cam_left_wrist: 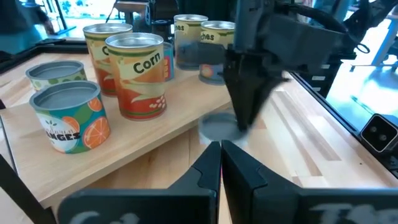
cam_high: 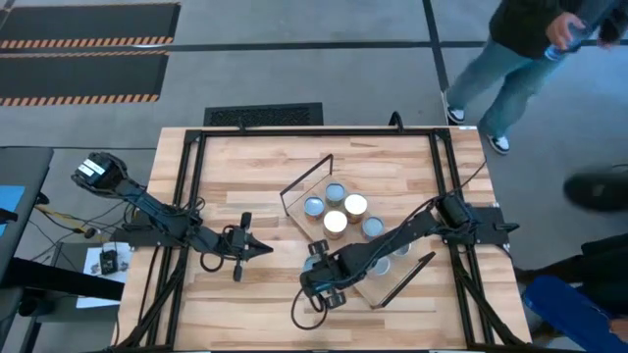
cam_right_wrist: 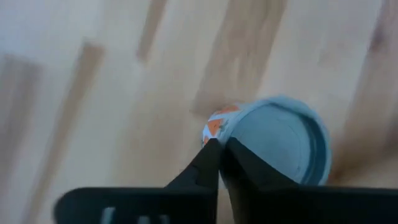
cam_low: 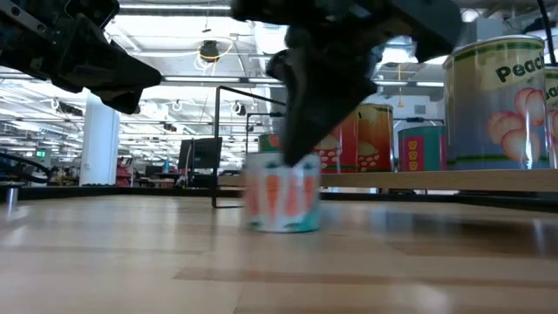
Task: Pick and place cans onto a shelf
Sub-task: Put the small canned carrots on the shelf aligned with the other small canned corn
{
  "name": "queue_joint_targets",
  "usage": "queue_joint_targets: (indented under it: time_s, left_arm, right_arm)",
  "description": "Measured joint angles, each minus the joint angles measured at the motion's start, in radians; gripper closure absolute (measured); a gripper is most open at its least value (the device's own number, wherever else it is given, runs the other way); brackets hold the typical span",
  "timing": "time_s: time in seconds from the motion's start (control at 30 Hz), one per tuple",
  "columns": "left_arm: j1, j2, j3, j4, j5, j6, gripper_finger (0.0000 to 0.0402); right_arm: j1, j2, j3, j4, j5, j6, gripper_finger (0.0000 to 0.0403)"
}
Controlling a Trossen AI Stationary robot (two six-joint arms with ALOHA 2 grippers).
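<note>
"Corn" in black on the orange-and-cream labelled can [cam_left_wrist: 138, 74] standing on the pale-wood shelf [cam_left_wrist: 155, 134]; "Peac", cut off, in green on the peach-pictured can [cam_low: 497, 100]; partial "NGES" on the teal orange-slice can [cam_left_wrist: 69, 117].

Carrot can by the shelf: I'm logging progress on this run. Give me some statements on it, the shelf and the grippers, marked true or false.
1. The carrot can stands on the shelf. False: it stands on the tabletop.
2. A corn can stands on the shelf. True.
3. The left gripper holds a can. False: its jaws are shut on nothing.
4. The right gripper is right at the carrot can. True.
</note>
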Motion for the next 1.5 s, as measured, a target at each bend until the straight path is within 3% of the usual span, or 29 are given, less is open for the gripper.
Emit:
queue_joint_targets:
  time_s: [0.1, 0.47, 1.13, 1.5]
  left_arm:
    - [0.0, 0.0, 0.0, 0.0, 0.0, 0.0, 0.04]
    - [0.0, 0.0, 0.0, -0.004, 0.0, -0.005, 0.04]
    - [0.0, 0.0, 0.0, -0.004, 0.008, -0.015, 0.04]
    - [0.0, 0.0, 0.0, -0.004, 0.008, -0.019, 0.04]
  right_arm:
    - [0.013, -0.043, -0.003, -0.03, -0.001, 0.006, 0.0392]
    - [0.058, -0.218, 0.001, -0.21, 0.034, 0.211, 0.0398]
    - [-0.039, -0.205, -0.039, -0.417, 0.02, 0.575, 0.0396]
    - [-0.042, -0.205, -0.039, -0.425, 0.02, 0.612, 0.0382]
